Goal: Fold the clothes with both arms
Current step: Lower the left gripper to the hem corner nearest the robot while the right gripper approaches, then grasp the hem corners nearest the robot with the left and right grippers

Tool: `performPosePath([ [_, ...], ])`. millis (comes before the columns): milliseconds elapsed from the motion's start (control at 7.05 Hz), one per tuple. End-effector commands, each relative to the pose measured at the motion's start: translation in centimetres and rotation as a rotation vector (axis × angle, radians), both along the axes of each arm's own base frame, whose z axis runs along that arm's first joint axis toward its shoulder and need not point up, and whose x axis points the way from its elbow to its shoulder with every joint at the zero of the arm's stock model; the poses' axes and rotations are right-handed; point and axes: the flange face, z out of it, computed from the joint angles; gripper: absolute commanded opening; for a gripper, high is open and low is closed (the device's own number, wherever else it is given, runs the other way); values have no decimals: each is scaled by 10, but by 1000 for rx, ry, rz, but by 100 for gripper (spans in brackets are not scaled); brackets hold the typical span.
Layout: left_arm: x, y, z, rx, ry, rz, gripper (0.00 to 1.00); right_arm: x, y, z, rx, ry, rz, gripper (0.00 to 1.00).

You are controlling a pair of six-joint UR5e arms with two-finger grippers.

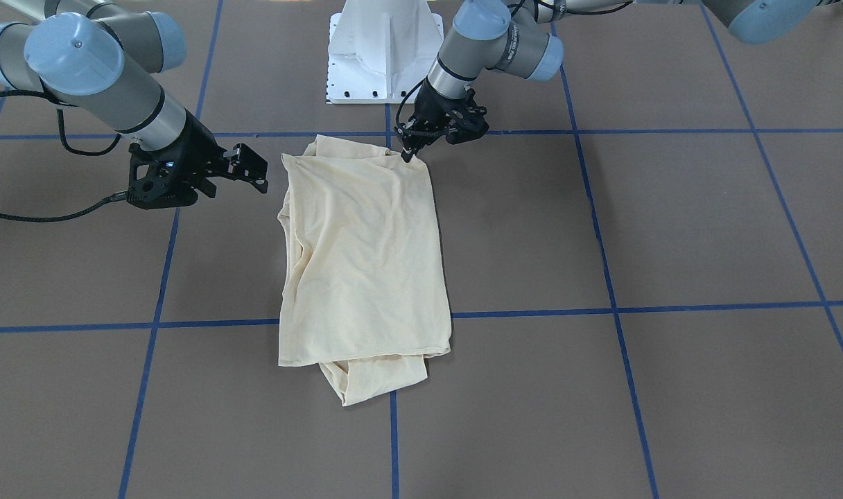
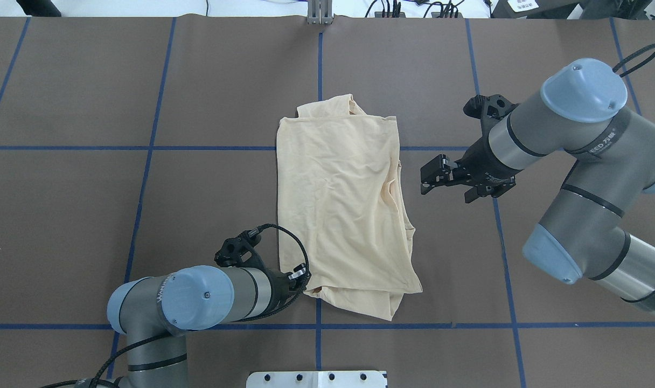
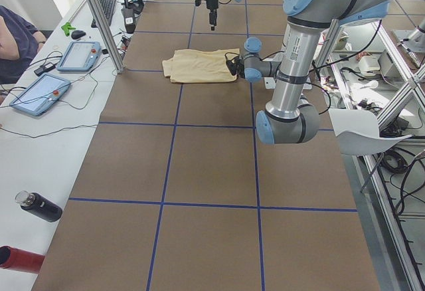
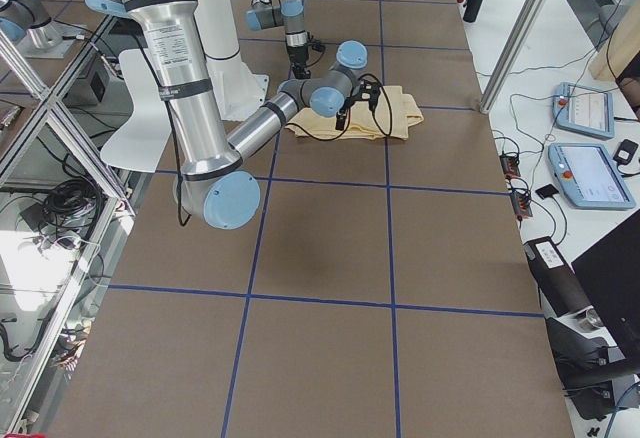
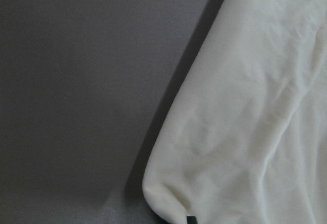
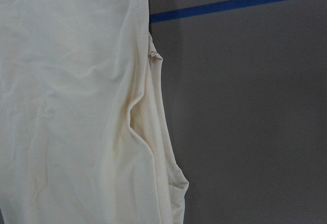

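Corner grip for our next fold
Left hand (image 1: 408, 155) pinches the shirt's (image 1: 366, 256) near-left corner; our right hand (image 2: 424, 179), spread apart, should match it before we lift together.

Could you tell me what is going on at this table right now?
Two robot arms are folding a cream shirt, which lies on the brown table already folded into a long, narrow shape. The left gripper is down at the shirt's corner nearest the robot; it has pinched the cloth. The right gripper hangs open beside the shirt's other long edge, clear of the cloth.
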Motion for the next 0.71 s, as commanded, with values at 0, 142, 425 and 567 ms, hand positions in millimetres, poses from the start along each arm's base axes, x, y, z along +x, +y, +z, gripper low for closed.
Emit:
performPosePath([
  [0,-29,6,-36,3,25,9,0,-17,23,-10,-109,3,54,100],
  [142,-34,8,-42,3,35,14,0,-43,47,-12,-178,29,105,100],
  [425,-33,8,-42,3,35,14,0,-106,110,-11,-248,91,206,100],
  [567,-33,8,-40,6,31,15,0,-122,131,-10,-286,105,224,100],
])
